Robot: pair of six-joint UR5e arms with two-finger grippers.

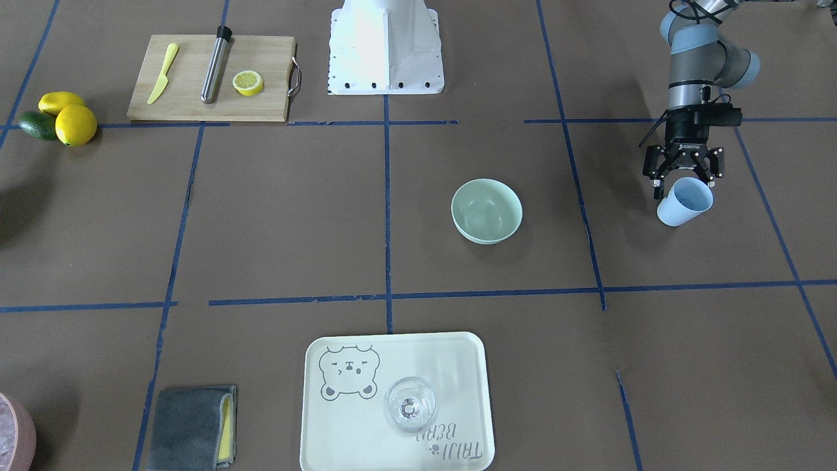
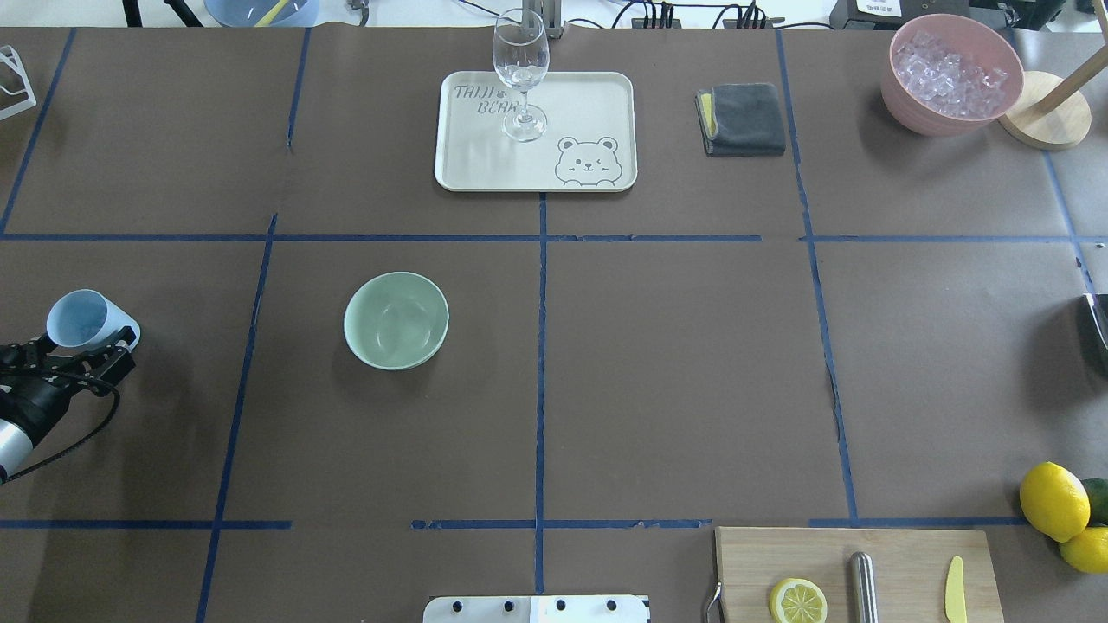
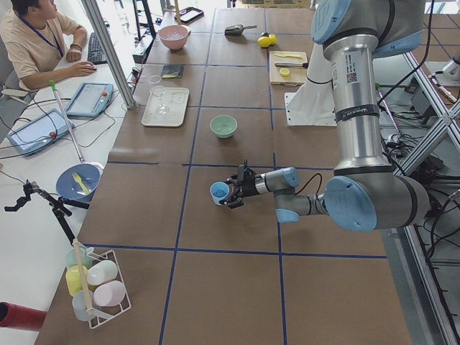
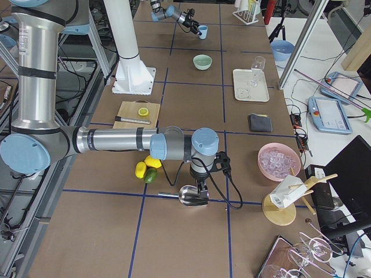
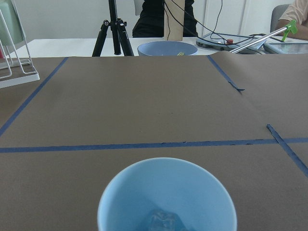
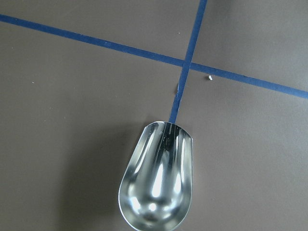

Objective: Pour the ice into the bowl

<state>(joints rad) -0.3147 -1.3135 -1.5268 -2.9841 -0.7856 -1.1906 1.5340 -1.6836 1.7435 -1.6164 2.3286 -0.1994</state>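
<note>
My left gripper (image 1: 683,175) is open around a light blue cup (image 1: 684,201) that stands at the table's left end; it also shows in the overhead view (image 2: 80,349). In the left wrist view, clear ice cubes (image 5: 163,222) lie at the bottom of the cup (image 5: 166,195). The mint-green bowl (image 2: 396,320) stands empty to the cup's right, well apart from it (image 1: 486,210). My right gripper (image 4: 200,191) is far off at the table's right end above a metal scoop (image 6: 156,190); I cannot tell if it is open or shut.
A tray (image 2: 606,104) with a clear glass (image 2: 520,73) stands at the far middle. A grey cloth (image 2: 744,119) and a pink container of ice (image 2: 952,73) are far right. A cutting board (image 2: 900,554) with a lemon half, and lemons (image 2: 1053,500), are near right.
</note>
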